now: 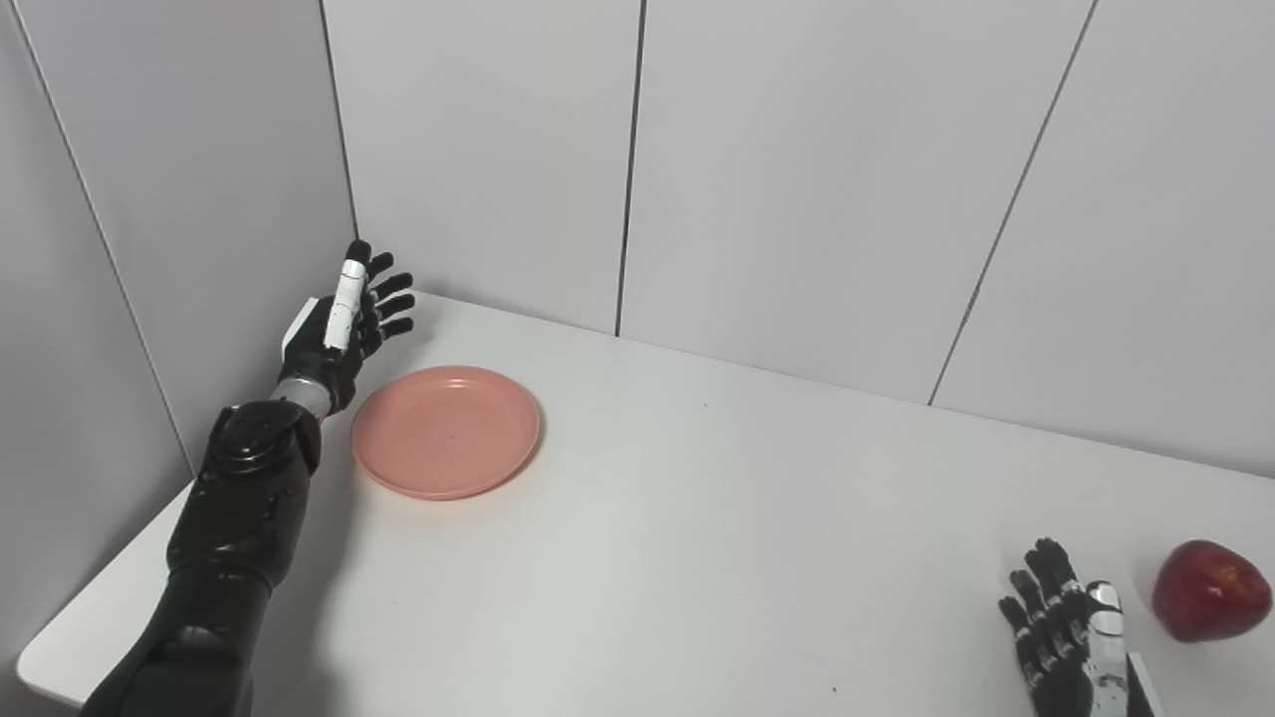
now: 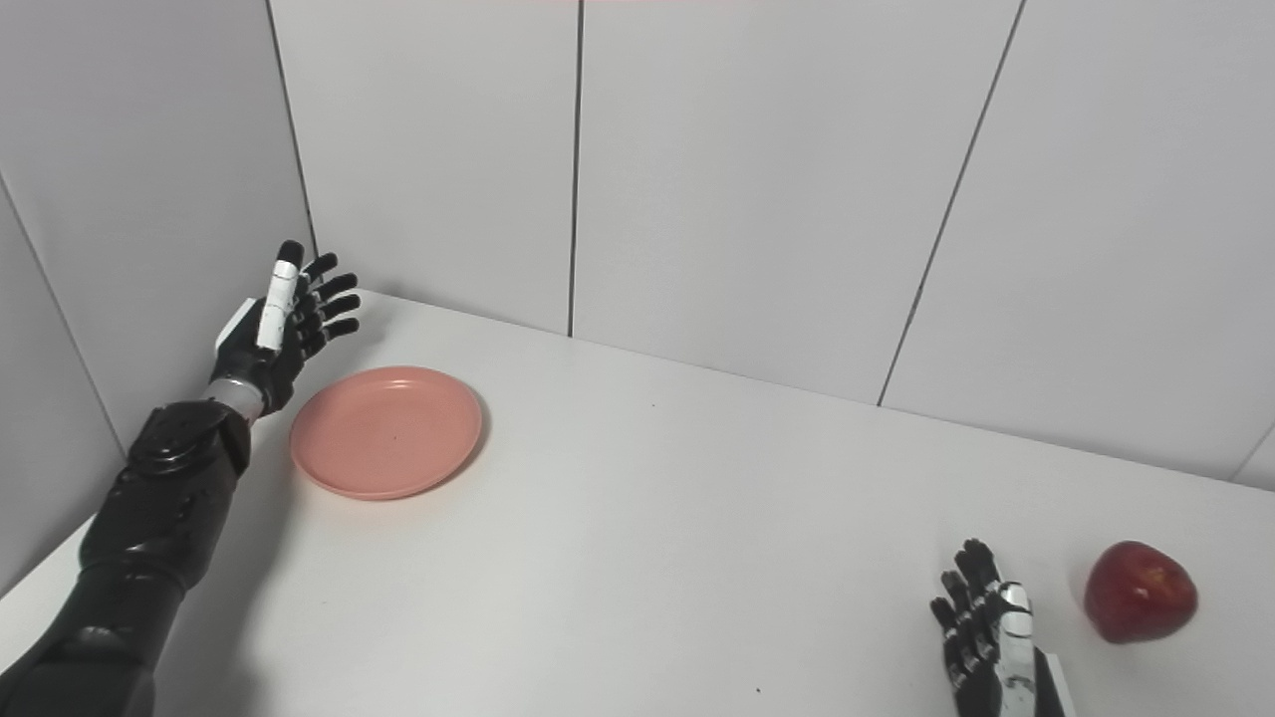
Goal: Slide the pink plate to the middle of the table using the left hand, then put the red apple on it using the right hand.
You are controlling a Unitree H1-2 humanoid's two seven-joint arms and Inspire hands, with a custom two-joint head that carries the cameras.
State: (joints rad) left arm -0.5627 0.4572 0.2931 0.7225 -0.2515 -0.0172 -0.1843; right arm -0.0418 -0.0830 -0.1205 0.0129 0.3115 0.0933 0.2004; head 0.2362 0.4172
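The pink plate [image 1: 445, 429] lies flat on the white table [image 1: 697, 518] near its far left corner, with nothing on it. My left hand [image 1: 347, 324] stands just beyond the plate's left rim, open, fingers spread and pointing toward the back wall; I cannot tell whether it touches the rim. The red apple [image 1: 1210, 590] rests on the table at the far right, nearer the back edge. My right hand [image 1: 1066, 632] lies low to the apple's left, open, a small gap apart from it.
Grey panel walls [image 1: 797, 179] close off the table at the back and on the left, right behind my left hand. The table's left front corner [image 1: 40, 662] shows beside my left forearm.
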